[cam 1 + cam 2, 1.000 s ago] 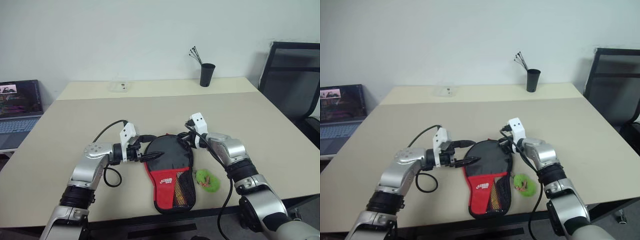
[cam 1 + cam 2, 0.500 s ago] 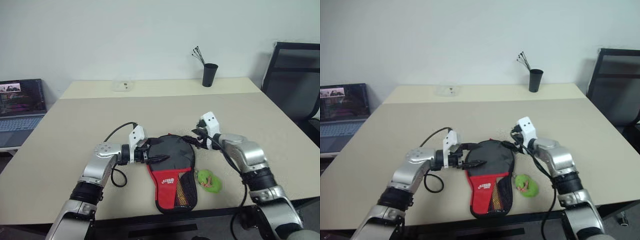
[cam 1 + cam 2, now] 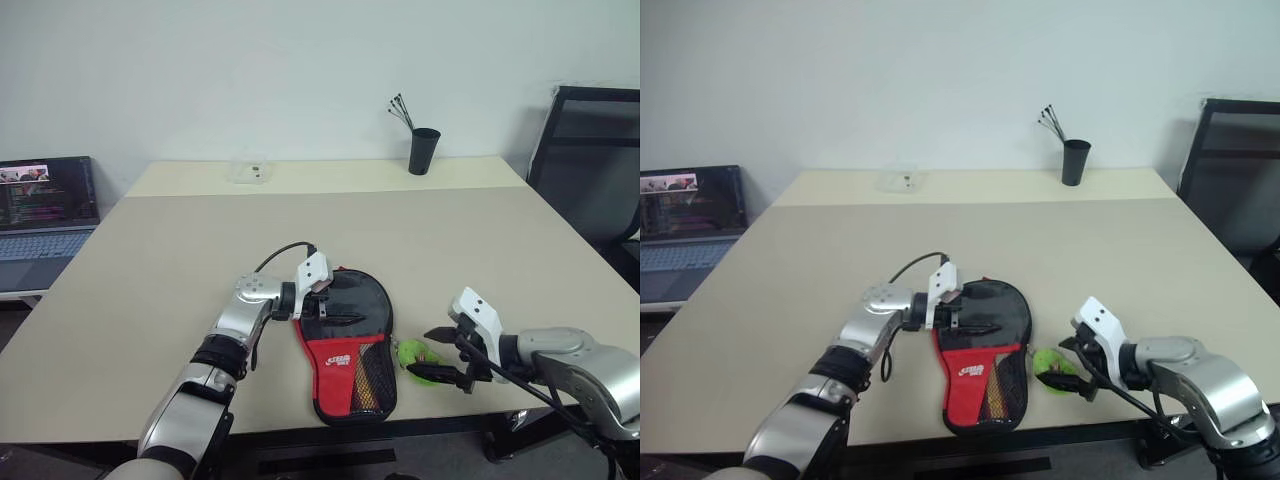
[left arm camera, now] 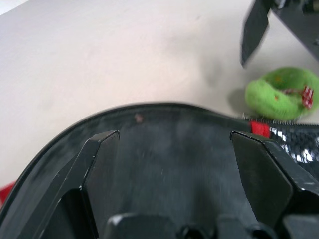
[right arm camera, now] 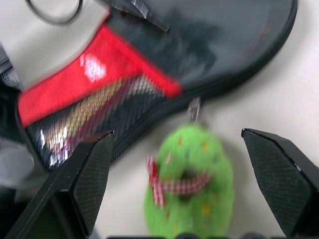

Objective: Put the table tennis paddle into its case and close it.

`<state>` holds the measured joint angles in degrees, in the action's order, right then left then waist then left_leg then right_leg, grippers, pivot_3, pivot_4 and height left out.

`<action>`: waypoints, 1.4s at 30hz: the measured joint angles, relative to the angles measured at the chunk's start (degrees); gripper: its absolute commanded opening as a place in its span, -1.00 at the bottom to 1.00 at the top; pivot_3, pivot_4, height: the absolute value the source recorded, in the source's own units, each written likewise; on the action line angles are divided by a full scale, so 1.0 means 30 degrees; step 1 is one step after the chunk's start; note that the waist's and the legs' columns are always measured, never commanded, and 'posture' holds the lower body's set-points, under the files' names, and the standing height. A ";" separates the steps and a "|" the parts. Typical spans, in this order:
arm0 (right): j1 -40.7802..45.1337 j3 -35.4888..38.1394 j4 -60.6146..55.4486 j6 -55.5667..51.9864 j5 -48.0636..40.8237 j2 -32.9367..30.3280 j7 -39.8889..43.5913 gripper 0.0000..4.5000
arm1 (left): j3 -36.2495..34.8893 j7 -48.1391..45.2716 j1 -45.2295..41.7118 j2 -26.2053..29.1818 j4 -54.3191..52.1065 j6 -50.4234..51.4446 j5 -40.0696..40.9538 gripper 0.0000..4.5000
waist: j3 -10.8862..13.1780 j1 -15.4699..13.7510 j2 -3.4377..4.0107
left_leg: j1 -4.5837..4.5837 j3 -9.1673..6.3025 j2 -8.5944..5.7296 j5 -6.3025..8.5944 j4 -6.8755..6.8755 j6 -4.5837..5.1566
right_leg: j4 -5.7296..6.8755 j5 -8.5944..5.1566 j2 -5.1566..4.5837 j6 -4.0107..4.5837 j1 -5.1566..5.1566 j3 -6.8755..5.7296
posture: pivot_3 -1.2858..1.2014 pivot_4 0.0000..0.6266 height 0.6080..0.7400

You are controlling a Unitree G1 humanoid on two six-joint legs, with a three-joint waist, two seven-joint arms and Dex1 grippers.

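The case [image 3: 345, 340] lies flat near the front edge of the tabletop [image 3: 180, 250], black round part toward the far side, red handle part with its white logo and black mesh toward the near side. Through the mesh a yellowish striped handle shows, so the table tennis paddle [image 5: 94, 107] appears to be inside already. The round part looks flat and closed, and in the right wrist view a zip pull sits at the case's edge beside the green lump [image 3: 418, 360]; whether the zip runs fully shut cannot be told. My judgement is that the loading is done and what is left, at most, is finishing or checking the closure.

The left gripper [image 3: 335, 318] reaches in from the left and hangs over the black round part, its jaws spread wide with nothing between them; the left wrist view shows both fingers [image 4: 94, 159] apart above the black fabric. The right gripper [image 3: 440, 355] is at the near right, just beside the green lump, jaws wide apart and empty, the lump lying between and beyond the fingertips without being gripped.

Counted: one case, one paddle inside it, one green lump, two grippers. Further off stand one black cup [image 3: 423, 151] with sticks at the far edge, one small clear container [image 3: 247, 171], one laptop [image 3: 45, 215] at the left and one black chair [image 3: 590, 160] at the right.
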<state>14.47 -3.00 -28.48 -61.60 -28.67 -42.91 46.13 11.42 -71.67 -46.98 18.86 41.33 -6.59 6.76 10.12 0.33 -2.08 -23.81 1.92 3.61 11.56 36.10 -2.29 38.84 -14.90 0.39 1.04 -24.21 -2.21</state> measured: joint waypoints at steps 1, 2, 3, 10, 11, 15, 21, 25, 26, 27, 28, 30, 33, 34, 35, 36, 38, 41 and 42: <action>-0.0125 -0.0225 -0.0046 0.0141 0.0107 -0.0053 -0.0009 0.99 | 0.0097 -0.0136 -0.0210 -0.0096 0.0247 -0.0129 -0.0128 0.72 | 0.0000 0.0012 0.0000 | 0.0000 -0.0001 0.0001 0.0000 -0.0001 0.0000 | -0.0002 0.0000 0.0003 0.0000 0.0000 0.0000 | 0.03 -0.52 1.00; -0.0172 -0.0439 -0.0045 0.0317 0.0180 -0.0062 -0.0041 0.99 | 0.0189 -0.0203 -0.0392 -0.0182 0.0493 -0.0231 -0.0223 0.72 | 0.0001 0.0011 -0.0001 | -0.0003 -0.0004 0.0000 0.0000 -0.0002 0.0000 | -0.0002 0.0000 0.0004 -0.0001 -0.0002 -0.0003 | 0.03 -0.52 1.00; -0.0181 -0.0658 -0.0045 0.0472 0.0245 -0.0068 -0.0070 0.99 | 0.0210 -0.0304 -0.0458 -0.0262 0.0667 -0.0401 -0.0317 0.72 | 0.0001 0.0013 -0.0001 | -0.0002 -0.0003 0.0001 0.0000 -0.0002 0.0001 | -0.0004 -0.0001 0.0006 -0.0001 -0.0002 -0.0002 | 0.03 -0.52 1.00; -0.0130 -0.1887 0.1608 0.2083 0.1969 0.0606 -0.1646 0.99 | 0.0585 -0.1331 -0.0530 -0.0332 0.1388 -0.0996 -0.0873 0.72 | 0.0005 -0.0005 -0.0009 | -0.0007 0.0000 -0.0003 0.0000 -0.0002 0.0000 | -0.0015 0.0000 0.0005 -0.0002 0.0001 0.0001 | 0.03 -0.52 1.00; -0.0076 -0.1964 0.1675 0.2181 0.2059 0.0645 -0.1692 0.99 | 0.0586 -0.1423 -0.0518 -0.0344 0.1378 -0.0996 -0.0872 0.72 | 0.0005 -0.0003 -0.0010 | -0.0007 -0.0001 -0.0003 0.0000 -0.0002 0.0000 | -0.0016 0.0000 0.0006 -0.0002 0.0000 0.0000 | 0.03 -0.52 1.00; 0.0000 -0.2346 0.1735 0.2555 0.2537 0.0824 -0.1928 0.99 | 0.0680 -0.2015 0.0115 -0.0277 0.1118 -0.0986 -0.0884 0.72 | 0.0003 0.0021 -0.0010 | 0.0007 -0.0002 0.0003 0.0000 -0.0001 0.0000 | -0.0004 0.0000 0.0008 -0.0002 0.0005 -0.0001 | 0.03 -0.52 1.00; -0.0002 -0.2680 0.1666 0.2901 0.3039 0.0631 -0.1783 0.99 | 0.0850 -0.2185 0.0494 -0.0157 0.0719 -0.1016 -0.1012 0.72 | -0.0001 0.0018 -0.0016 | 0.0016 -0.0013 0.0002 -0.0001 0.0004 0.0000 | 0.0004 -0.0001 0.0007 -0.0001 0.0020 -0.0009 | 0.03 -0.52 1.00; -0.0009 -0.2922 0.1600 0.3210 0.3277 0.0267 -0.1620 0.59 | 0.0902 -0.2186 0.0525 -0.0162 0.0663 -0.1020 -0.1006 0.72 | -0.0001 0.0002 -0.0016 | 0.0009 -0.0010 0.0000 0.0000 -0.0001 0.0000 | -0.0015 -0.0001 0.0007 -0.0001 0.0019 -0.0007 | 0.03 -0.52 1.00; -0.0010 -0.3111 0.1600 0.3422 0.3496 0.0145 -0.1607 0.41 | 0.0913 -0.2186 0.0525 -0.0163 0.0663 -0.1045 -0.1009 0.72 | -0.0002 0.0002 -0.0017 | 0.0010 -0.0009 0.0000 0.0000 -0.0001 0.0000 | -0.0019 -0.0001 0.0007 -0.0001 0.0020 -0.0007 | 0.03 -0.52 1.00; -0.0016 -0.3192 0.1603 0.3575 0.3628 0.0111 -0.1590 0.27 | 0.0918 -0.2186 0.0525 -0.0164 0.0663 -0.1085 -0.1010 0.72 | -0.0002 0.0002 -0.0016 | 0.0009 -0.0009 0.0000 0.0000 -0.0001 0.0000 | -0.0019 -0.0001 0.0007 -0.0001 0.0020 -0.0007 | 0.03 -0.52 1.00; -0.0035 -0.3285 0.1627 0.3767 0.3814 0.0085 -0.1537 0.12 | 0.0932 -0.2186 0.0525 -0.0165 0.0664 -0.1170 -0.1015 0.72 | -0.0002 0.0000 -0.0017 | 0.0009 -0.0010 0.0000 0.0000 -0.0001 0.0000 | -0.0019 -0.0001 0.0007 -0.0001 0.0020 -0.0008 | 0.03 -0.52 1.00; -0.0051 -0.3423 0.1655 0.4024 0.3959 0.0076 -0.1459 -0.17 | 0.0948 -0.2186 0.0524 -0.0170 0.0664 -0.1250 -0.1053 0.72 | -0.0003 0.0000 -0.0018 | 0.0011 -0.0011 0.0001 0.0000 0.0000 0.0000 | -0.0018 -0.0001 0.0007 -0.0001 0.0022 -0.0009 | 0.03 -0.52 1.00; -0.0073 -0.3661 0.1659 0.4377 0.4108 0.0041 -0.1235 -0.61 | 0.0974 -0.2197 0.0523 -0.0186 0.0682 -0.1325 -0.1115 0.72 | -0.0008 0.0000 -0.0021 | 0.0015 -0.0011 0.0000 0.0000 0.0001 0.0000 | -0.0017 -0.0001 0.0007 -0.0001 0.0027 -0.0009 | 0.03 -0.52 1.00; -0.0081 -0.3753 0.1649 0.4493 0.4126 0.0018 -0.1211 -0.74 | 0.0982 -0.2216 0.0523 -0.0187 0.0696 -0.1343 -0.1128 0.72 | -0.0011 0.0001 -0.0024 | 0.0016 -0.0011 0.0000 0.0000 0.0001 0.0000 | -0.0016 -0.0001 0.0007 -0.0001 0.0028 -0.0008 | 0.03 -0.52 1.00; -0.0098 -0.3777 0.1620 0.4538 0.4128 0.0016 -0.1181 -0.86 | 0.0992 -0.2235 0.0523 -0.0190 0.0706 -0.1357 -0.1147 0.72 | -0.0015 0.0000 -0.0027 | 0.0019 -0.0011 0.0001 0.0000 0.0002 0.0000 | -0.0016 -0.0001 0.0007 -0.0001 0.0031 -0.0008 | 0.03 -0.52 1.00; -0.0098 -0.3774 0.1599 0.4539 0.4127 -0.0009 -0.1155 -0.96 | 0.1001 -0.2263 0.0523 -0.0192 0.0734 -0.1371 -0.1171 0.72 | -0.0017 0.0000 -0.0030 | 0.0021 -0.0012 0.0001 0.0000 0.0002 0.0000 | -0.0016 -0.0001 0.0007 -0.0001 0.0034 -0.0009 | 0.03 -0.52 1.00; -0.0069 -0.3739 0.1551 0.4488 0.4078 -0.0205 -0.1054 -0.99 | 0.1024 -0.2383 0.0526 -0.0221 0.0776 -0.1400 -0.1192 0.72 | -0.0020 -0.0002 -0.0030 | 0.0025 -0.0011 0.0000 0.0000 0.0004 -0.0001 | -0.0014 -0.0001 0.0006 -0.0001 0.0039 -0.0009 | 0.03 -0.52 1.00; -0.0019 -0.3199 0.1516 0.4072 0.3862 -0.0921 -0.0675 -0.99 | 0.1118 -0.2554 0.0582 -0.0306 0.0890 -0.1778 -0.1185 0.72 | -0.0021 -0.0060 -0.0029 | 0.0020 -0.0008 -0.0007 0.0000 0.0003 0.0000 | -0.0023 -0.0001 0.0001 -0.0001 0.0039 -0.0006 | 0.03 -0.52 1.00; 0.0007 -0.2882 0.1516 0.3856 0.3836 -0.1419 -0.0496 -0.99 | 0.1117 -0.2572 0.0590 -0.0337 0.0959 -0.1879 -0.1176 0.72 | -0.0021 -0.0069 -0.0028 | 0.0018 -0.0004 -0.0010 0.0000 0.0001 0.0000 | -0.0034 -0.0001 -0.0001 -0.0001 0.0039 -0.0003 | 0.03 -0.52 1.00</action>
<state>14.49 -11.65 -23.93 -50.03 -17.16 -47.17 44.64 14.77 -79.38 -45.21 17.84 44.21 -12.23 3.23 10.06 0.12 -2.16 -23.76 1.91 3.58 11.56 36.10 -2.29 38.74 -14.91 0.39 1.04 -24.10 -2.22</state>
